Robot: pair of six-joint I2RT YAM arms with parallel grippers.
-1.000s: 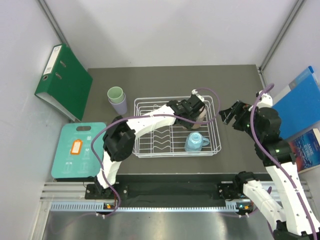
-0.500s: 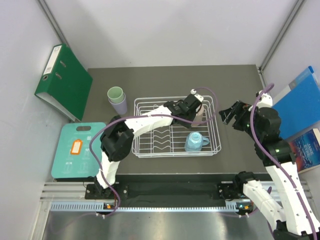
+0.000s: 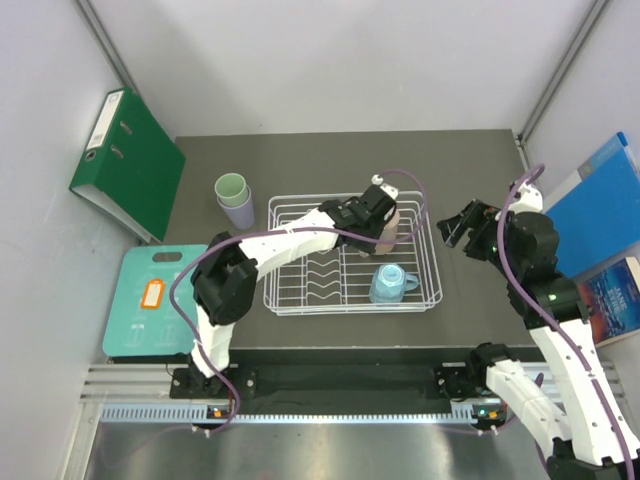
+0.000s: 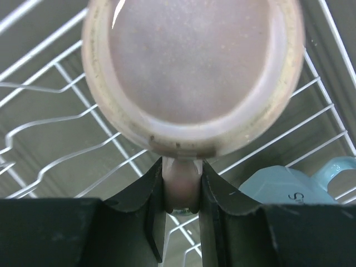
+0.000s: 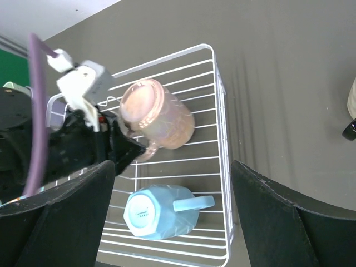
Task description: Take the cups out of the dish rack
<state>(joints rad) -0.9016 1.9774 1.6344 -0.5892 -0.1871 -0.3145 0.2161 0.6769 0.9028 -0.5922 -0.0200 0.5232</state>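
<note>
A pink cup [image 3: 389,230] lies tilted over the back right of the white wire dish rack [image 3: 350,197]. My left gripper [image 3: 374,220] is shut on its handle [image 4: 182,186], and the cup's base [image 4: 192,67] fills the left wrist view. From the right wrist view the pink cup [image 5: 158,115] hangs above the rack's wires [image 5: 219,111]. A light blue cup [image 3: 390,283] with a handle sits upside down in the rack's front right, also seen from the right wrist [image 5: 161,211]. My right gripper [image 3: 455,228] hovers open just right of the rack. A mint green cup [image 3: 231,187] sits stacked in a lavender cup [image 3: 239,212] left of the rack.
A green binder [image 3: 128,165] leans at the far left, with a teal board [image 3: 158,300] in front of it. Blue books [image 3: 600,200] lie at the right edge. A cream object [image 5: 351,99] shows at the right edge of the right wrist view.
My left gripper has shut on the pink cup's handle and turned a little with the cup. The right arm has stayed put.
</note>
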